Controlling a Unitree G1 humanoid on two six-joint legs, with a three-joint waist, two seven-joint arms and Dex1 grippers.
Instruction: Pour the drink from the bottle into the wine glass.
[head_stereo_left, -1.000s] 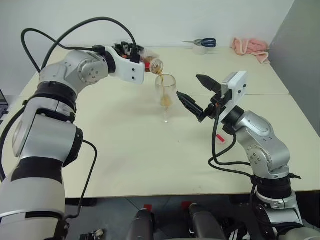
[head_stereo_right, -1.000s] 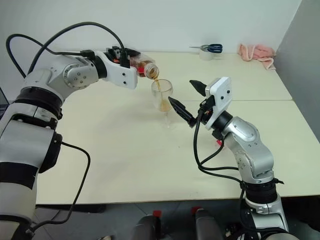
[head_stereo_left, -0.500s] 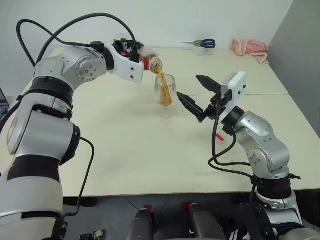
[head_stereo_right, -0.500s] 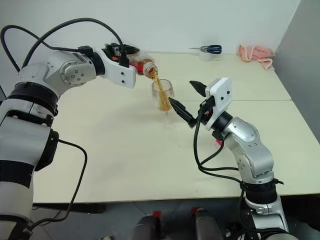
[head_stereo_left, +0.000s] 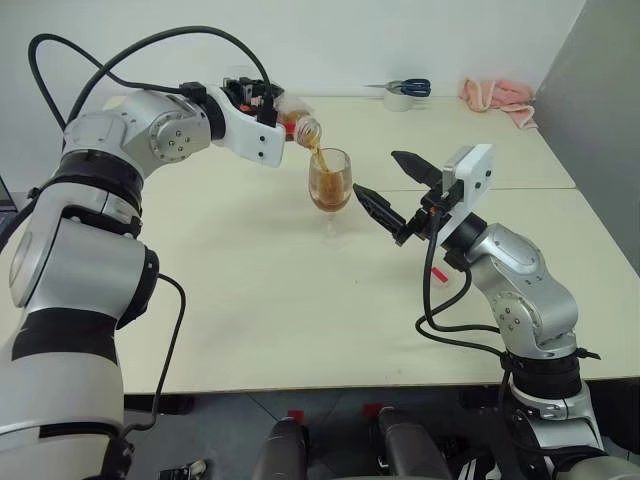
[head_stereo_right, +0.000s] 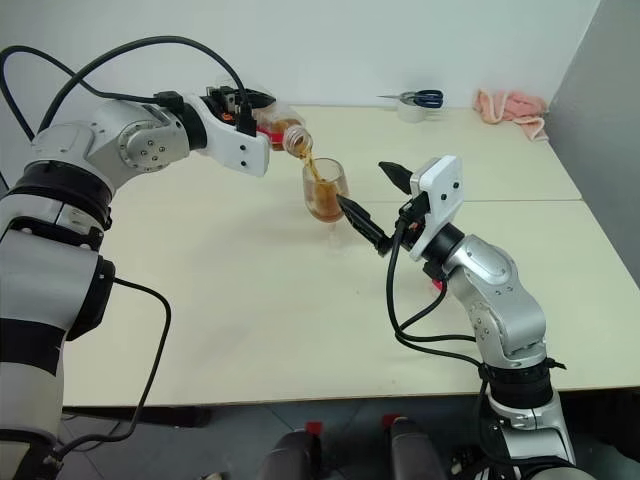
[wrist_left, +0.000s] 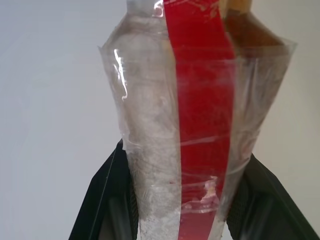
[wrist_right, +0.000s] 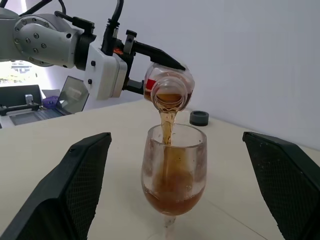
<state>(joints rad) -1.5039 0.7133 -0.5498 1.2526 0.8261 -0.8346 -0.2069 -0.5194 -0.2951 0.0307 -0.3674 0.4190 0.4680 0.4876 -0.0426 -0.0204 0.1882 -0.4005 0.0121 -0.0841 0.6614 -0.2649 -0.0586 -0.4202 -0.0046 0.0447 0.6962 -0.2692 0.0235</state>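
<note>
1. The left gripper (head_stereo_right: 262, 112) is clamped on the small clear squarish plastic bottle with a red-and-white label strip (head_stereo_right: 283, 131). It holds the bottle tipped nearly level, with the open mouth lowest and just above the rim of the glass, probably so the liquid runs out in a narrow stream and does not gush.
2. The clear stemmed wine glass with a rounded bowl (head_stereo_left: 330, 181) stands upright on the pale cream table (head_stereo_left: 250, 300), towards the far middle, directly under the bottle's mouth.
3. The translucent reddish-brown drink (wrist_right: 167, 122) falls as a thin stream from the mouth into the bowl, where it already fills roughly the lower half. A little is visible in the bottle's neck.
4. The right gripper (head_stereo_left: 398, 188) hangs just to the right of the glass with its two black fingers spread wide, their tips just short of the bowl and touching neither it nor the stem. It seems placed to steady or catch the glass should it wobble.
5. The pour looks well under way. The likely risk is splashing over the rim if the tilt steepens.
6. A small dark round cap (wrist_right: 198, 118) lies on the table beyond the glass.
</note>
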